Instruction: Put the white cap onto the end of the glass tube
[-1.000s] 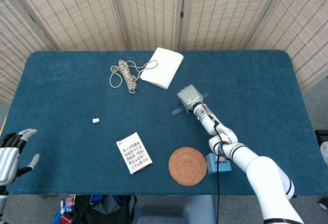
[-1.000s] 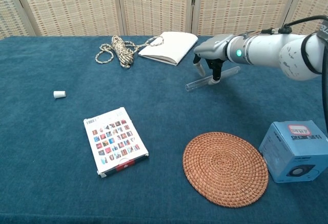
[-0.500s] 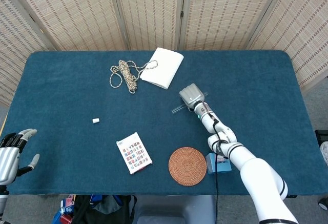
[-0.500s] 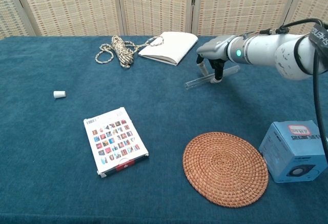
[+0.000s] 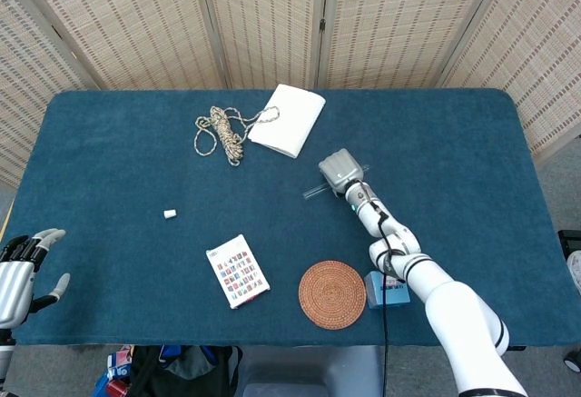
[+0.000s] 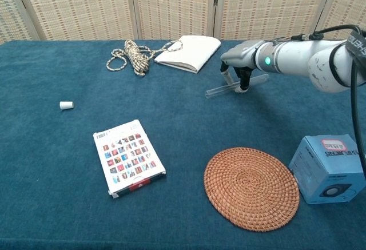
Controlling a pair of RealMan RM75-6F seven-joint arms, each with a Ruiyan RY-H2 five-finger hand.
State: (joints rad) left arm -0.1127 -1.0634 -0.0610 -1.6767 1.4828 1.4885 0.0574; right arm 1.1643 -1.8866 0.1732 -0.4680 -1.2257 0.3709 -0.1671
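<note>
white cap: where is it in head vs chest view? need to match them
Head view: the white cap lies on the blue cloth at left of centre, up and left of the card of stickers.
Chest view: the white cap sits near the left edge, up and left of the card of stickers.
Shared landmark: the card of stickers.

this looks like a staged robot test room, not a home or a shop. a table (image 5: 109,143) covered in dark blue cloth stands before folding woven screens (image 5: 272,15) that wall off the background. unrelated odds and ends lie on it: a coil of rope (image 5: 221,133), a white notebook (image 5: 289,119), a picture card (image 5: 238,271), a round woven mat (image 5: 332,294), a small blue box (image 6: 329,169).
</note>
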